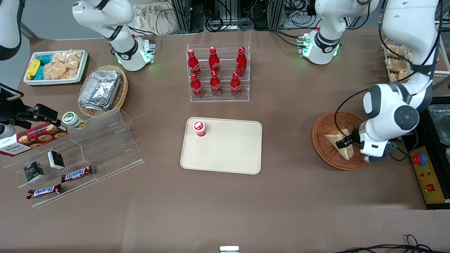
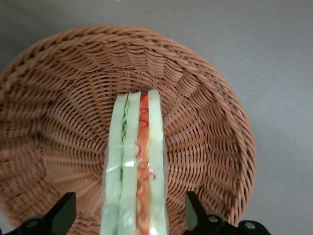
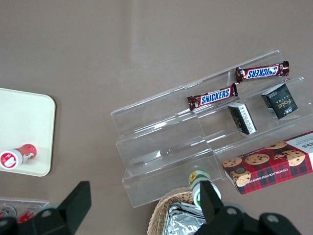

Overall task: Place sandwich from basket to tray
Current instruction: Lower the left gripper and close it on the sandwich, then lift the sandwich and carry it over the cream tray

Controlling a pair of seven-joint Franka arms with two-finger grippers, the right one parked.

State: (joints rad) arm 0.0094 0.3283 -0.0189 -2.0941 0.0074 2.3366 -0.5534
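The sandwich [image 1: 340, 143] lies inside the reddish-brown wicker basket [image 1: 321, 140] at the working arm's end of the worktop, so the transfer has not happened yet. The left arm's end effector [image 1: 346, 142] is still above the basket, coming down toward the sandwich. In the wrist view the 2 black fingers [image 2: 62, 213] stand wide, one on each side of the wedge [image 2: 137, 166], with a clear gap between each finger and the bread, so nothing is gripped. The sandwich rests on edge there, showing its green and red filling layers between the pale slices, against the woven wall of the basket [image 2: 205, 98]. The cream tray [image 1: 228, 154] sits well apart, near the middle of the worktop, carrying only a small red-capped bottle [image 1: 199, 128] at one corner. By my judgement the approach is still under way; closing on the wedge, lifting it, carrying it across and setting it down on the bare part of the tray all remain.
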